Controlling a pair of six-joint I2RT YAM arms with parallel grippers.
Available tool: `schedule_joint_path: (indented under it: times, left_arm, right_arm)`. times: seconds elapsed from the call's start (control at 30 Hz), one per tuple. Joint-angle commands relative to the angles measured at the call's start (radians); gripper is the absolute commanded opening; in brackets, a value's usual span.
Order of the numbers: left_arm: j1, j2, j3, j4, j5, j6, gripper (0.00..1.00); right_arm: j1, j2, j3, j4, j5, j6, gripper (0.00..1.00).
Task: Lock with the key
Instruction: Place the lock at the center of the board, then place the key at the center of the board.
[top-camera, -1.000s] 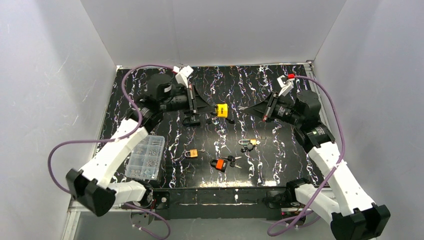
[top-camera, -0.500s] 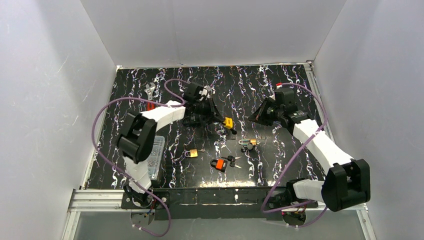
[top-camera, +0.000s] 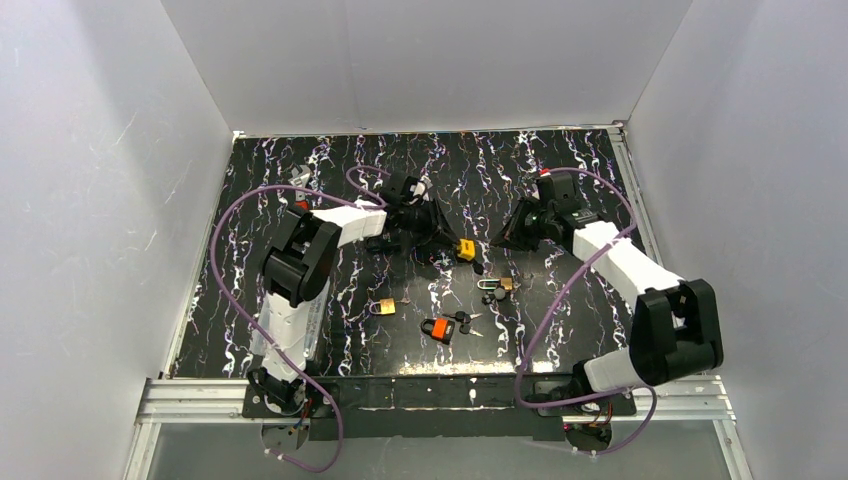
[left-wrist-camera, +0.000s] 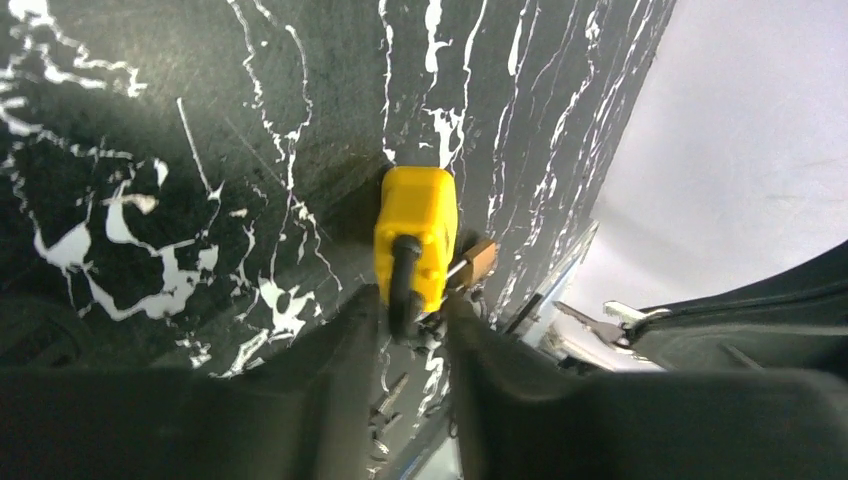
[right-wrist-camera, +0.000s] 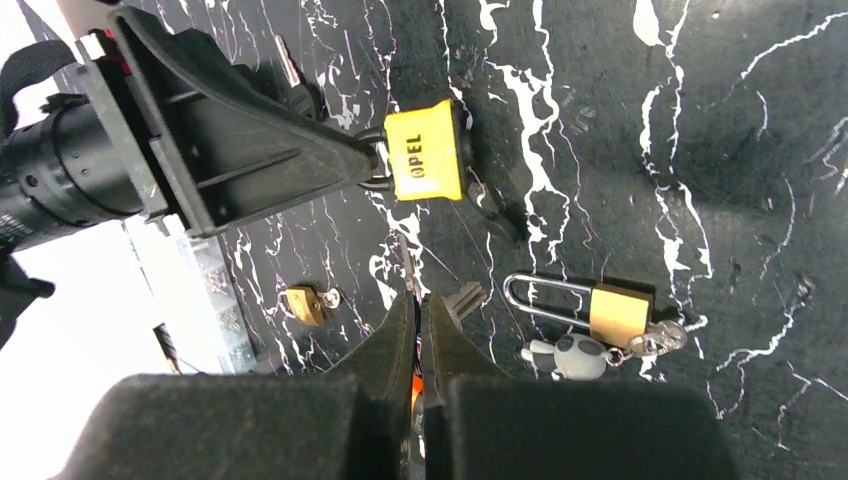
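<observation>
A yellow padlock (top-camera: 466, 248) (left-wrist-camera: 416, 232) (right-wrist-camera: 428, 152) with a black shackle is held above the black marbled table (top-camera: 560, 320). My left gripper (top-camera: 443, 240) (left-wrist-camera: 410, 305) is low at its shackle end. The jaws are closed on the shackle. My right gripper (top-camera: 497, 238) (right-wrist-camera: 418, 300) hovers just right of the padlock, shut on a thin silver key (left-wrist-camera: 588, 318). The key's blade points toward the padlock. A small brass part (left-wrist-camera: 478, 262) shows at the padlock's far corner.
A brass padlock with a long shackle and a grey fob (top-camera: 497, 286) (right-wrist-camera: 618, 312) lies right of centre. A small brass padlock (top-camera: 381, 306) (right-wrist-camera: 302, 303) and an orange padlock (top-camera: 436, 328) lie nearer the front. A clear parts box (top-camera: 312, 300) sits at left, and white walls enclose the table.
The left arm has stretched farther right and carried the yellow padlock right and slightly nearer. Its jaws have stayed closed. The right gripper has edged left, still shut.
</observation>
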Motion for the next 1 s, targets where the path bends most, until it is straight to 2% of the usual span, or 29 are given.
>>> schedule_joint_path:
  times: [0.0, 0.13, 0.23, 0.37, 0.5, 0.73, 0.97]
  left_arm:
    - [-0.004, -0.027, 0.062, -0.165, -0.042, 0.089, 0.42]
    - [-0.004, -0.038, 0.081, -0.258, -0.094, 0.158, 0.57]
    - [-0.004, -0.066, 0.097, -0.324, -0.144, 0.207, 0.72]
    - [-0.004, -0.145, 0.108, -0.395, -0.203, 0.265, 0.85]
    - [-0.004, -0.272, 0.045, -0.391, -0.208, 0.284, 0.87]
    - [-0.012, -0.530, -0.176, -0.347, -0.186, 0.296, 0.89]
    - [-0.012, -0.709, -0.281, -0.365, -0.180, 0.304, 0.91]
  right_arm:
    - [-0.005, 0.059, 0.066, 0.009, -0.043, -0.027, 0.01]
    - [-0.005, 0.128, 0.103, 0.003, -0.062, -0.025, 0.01]
    - [-0.002, 0.176, 0.123, 0.003, -0.073, -0.020, 0.01]
    - [0.001, 0.234, 0.150, -0.010, -0.062, -0.027, 0.01]
    - [0.003, 0.291, 0.183, -0.018, -0.064, -0.035, 0.03]
    - [0.004, 0.372, 0.225, -0.028, -0.067, -0.048, 0.18]
    - [0.007, 0.410, 0.237, -0.023, -0.082, -0.055, 0.35]
